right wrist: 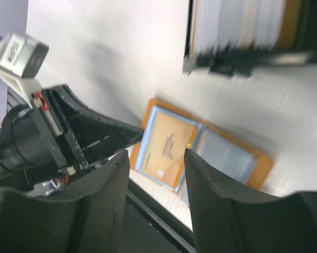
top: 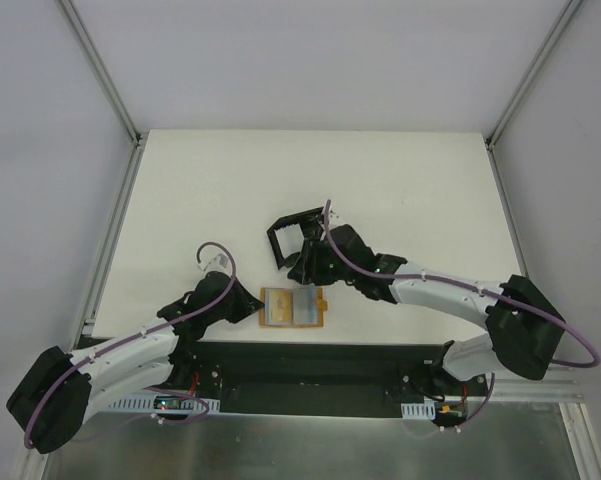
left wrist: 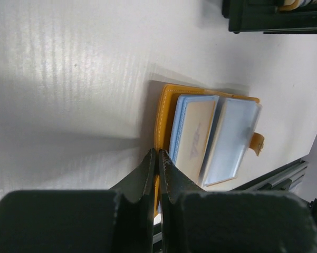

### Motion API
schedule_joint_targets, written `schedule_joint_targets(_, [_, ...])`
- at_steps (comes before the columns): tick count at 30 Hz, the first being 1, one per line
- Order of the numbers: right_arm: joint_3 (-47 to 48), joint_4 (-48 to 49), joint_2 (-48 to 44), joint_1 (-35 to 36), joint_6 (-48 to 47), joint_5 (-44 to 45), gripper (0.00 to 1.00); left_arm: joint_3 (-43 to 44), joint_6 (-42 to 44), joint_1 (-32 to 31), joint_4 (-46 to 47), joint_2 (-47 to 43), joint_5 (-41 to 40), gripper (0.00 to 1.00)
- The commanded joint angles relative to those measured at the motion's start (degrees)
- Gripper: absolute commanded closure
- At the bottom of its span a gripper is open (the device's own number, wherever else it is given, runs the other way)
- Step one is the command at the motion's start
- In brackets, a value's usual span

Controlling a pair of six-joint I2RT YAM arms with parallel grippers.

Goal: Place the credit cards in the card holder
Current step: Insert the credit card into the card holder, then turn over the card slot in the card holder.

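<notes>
The tan-orange folding wallet [top: 296, 307] lies open near the table's front edge. A tan credit card [left wrist: 194, 138] sits in its left clear sleeve and also shows in the right wrist view [right wrist: 169, 143]. The right sleeve [left wrist: 231, 138] looks empty. The black card holder [top: 296, 238] stands just behind the wallet, with several pale cards upright in it [right wrist: 242, 23]. My left gripper [top: 254, 305] is shut on the wallet's left orange edge [left wrist: 161, 118]. My right gripper [top: 311, 268] is open and empty, hovering between the card holder and the wallet.
The table's black front rail [top: 310, 355] runs just below the wallet. The left gripper's body [right wrist: 68, 137] sits close to the wallet's left side. White tabletop [top: 400, 190] stretches behind and to both sides.
</notes>
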Motion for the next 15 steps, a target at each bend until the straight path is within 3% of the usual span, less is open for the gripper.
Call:
schedule_joint_targets(1, [5.9, -9.6, -2.9, -6.2, -8.4, -0.4, 0.5, 3.5, 3.8, 0.2, -1.9, -1.0, 1.5, 1.0])
schedule_joint_targets(8, [16.6, -17.7, 3.3, -12.1, -14.6, -4.5, 0.44, 5.3, 5.7, 0.2, -2.7, -0.3, 3.0, 1.0])
schedule_joint_targets(12, [15.4, -16.5, 3.4, -11.8, -12.3, -8.9, 0.45, 7.9, 7.2, 0.2, -4.3, -0.7, 3.5, 1.0])
schedule_joint_targets(15, [11.6, -15.8, 2.6, -10.0, -9.9, -9.6, 0.52, 9.7, 8.3, 0.2, -5.5, -0.2, 3.7, 1.0])
